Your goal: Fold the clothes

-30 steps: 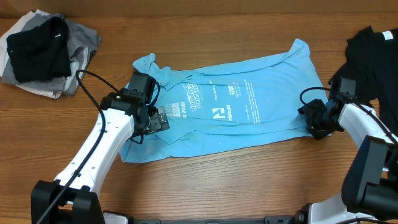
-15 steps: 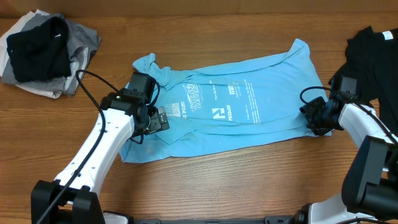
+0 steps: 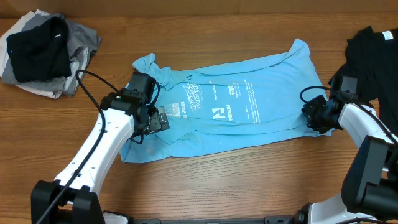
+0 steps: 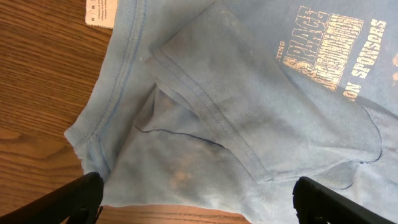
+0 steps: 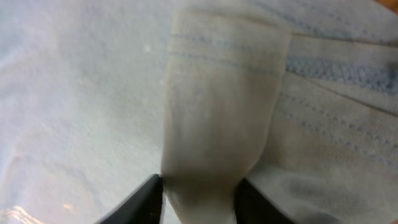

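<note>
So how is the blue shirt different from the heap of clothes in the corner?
The light blue T-shirt lies spread out mid-table; the heap of black, grey and white clothes sits bunched up in the far left corner. The T-shirt carries white print; the heap shows none. Both are cloth.

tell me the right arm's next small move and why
Likely clamp the right gripper on the hem fold of the light blue T-shirt: it sits between its fingertips, but a firm grip isn't evident, so lifting now might drop it.
</note>
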`<state>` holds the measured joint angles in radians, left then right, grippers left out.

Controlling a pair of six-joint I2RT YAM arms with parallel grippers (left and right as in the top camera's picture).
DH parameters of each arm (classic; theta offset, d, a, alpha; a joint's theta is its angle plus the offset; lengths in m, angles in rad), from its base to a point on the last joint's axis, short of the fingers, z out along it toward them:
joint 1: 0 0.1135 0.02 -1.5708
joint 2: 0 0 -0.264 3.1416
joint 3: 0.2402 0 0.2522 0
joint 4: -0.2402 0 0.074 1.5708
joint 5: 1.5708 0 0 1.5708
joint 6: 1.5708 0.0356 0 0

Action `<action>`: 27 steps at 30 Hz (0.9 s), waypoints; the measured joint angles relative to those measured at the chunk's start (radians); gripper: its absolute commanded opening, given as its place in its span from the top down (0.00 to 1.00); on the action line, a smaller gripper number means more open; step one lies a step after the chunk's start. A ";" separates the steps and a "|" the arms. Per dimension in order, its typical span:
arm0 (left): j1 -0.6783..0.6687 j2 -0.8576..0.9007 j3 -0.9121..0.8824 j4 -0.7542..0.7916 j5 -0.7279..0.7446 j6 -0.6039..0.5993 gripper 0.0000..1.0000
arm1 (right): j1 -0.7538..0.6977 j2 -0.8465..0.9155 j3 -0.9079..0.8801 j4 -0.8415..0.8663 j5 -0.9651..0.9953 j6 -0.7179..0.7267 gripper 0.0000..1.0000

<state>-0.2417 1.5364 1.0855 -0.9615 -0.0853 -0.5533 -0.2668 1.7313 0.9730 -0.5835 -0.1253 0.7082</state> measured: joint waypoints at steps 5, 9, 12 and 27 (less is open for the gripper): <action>0.000 0.000 0.000 0.000 0.000 0.000 0.00 | 0.002 0.000 -0.001 0.002 0.007 -0.002 0.94; 0.000 0.000 0.000 0.000 0.000 0.000 0.00 | 0.010 0.000 -0.005 0.045 0.011 -0.002 0.94; 0.000 0.000 0.000 0.000 0.000 0.007 0.00 | 0.014 0.000 -0.008 0.111 0.010 -0.002 0.90; 0.000 0.000 0.000 0.035 0.000 0.011 0.00 | 0.019 0.000 -0.008 0.210 -0.025 -0.002 0.26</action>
<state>-0.2417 1.5368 1.0855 -0.9260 -0.0853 -0.5419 -0.2481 1.7313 0.9653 -0.3733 -0.1501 0.7059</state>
